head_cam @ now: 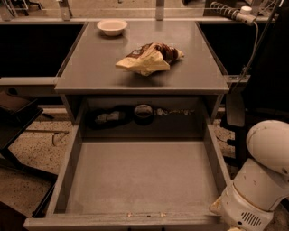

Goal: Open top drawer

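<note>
The top drawer (72,158) is a wide grey metal drawer, pulled far out of the cabinet toward me. Its broad shallow tray (140,178) is bare in front, with dark items at the back. Its front rim (113,221) runs along the bottom edge of the camera view, and the black handle is below the frame. My white arm (259,180) stands at the lower right, beside the drawer's front right corner. My gripper is past the bottom edge, out of view.
A crumpled snack bag (149,58) and a white bowl (112,26) lie on the cabinet top (90,67). Dark items (143,112) sit inside the drawer, at its back. A power strip (228,12) with a hanging cable is at the upper right. Dark furniture (13,110) stands at the left.
</note>
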`<state>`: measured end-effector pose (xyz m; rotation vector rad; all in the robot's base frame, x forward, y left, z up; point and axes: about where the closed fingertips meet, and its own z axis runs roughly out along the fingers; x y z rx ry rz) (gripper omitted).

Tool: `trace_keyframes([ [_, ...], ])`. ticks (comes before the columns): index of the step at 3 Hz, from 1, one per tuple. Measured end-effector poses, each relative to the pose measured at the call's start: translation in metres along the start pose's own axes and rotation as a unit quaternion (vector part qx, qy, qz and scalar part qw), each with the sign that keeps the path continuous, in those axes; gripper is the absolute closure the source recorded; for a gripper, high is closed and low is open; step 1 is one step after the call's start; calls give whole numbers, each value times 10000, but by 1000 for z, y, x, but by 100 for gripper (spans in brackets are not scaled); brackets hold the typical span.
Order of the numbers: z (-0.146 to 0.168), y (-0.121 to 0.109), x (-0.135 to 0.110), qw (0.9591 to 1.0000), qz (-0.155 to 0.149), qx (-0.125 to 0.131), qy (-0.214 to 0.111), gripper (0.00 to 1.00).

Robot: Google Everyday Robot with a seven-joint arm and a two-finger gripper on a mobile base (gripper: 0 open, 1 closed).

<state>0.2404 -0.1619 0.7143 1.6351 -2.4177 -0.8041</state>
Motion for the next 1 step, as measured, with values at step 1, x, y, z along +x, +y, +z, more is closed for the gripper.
trace_keyframes([
  [1, 0, 0, 0, 10000, 0, 0, 0, 0],
])
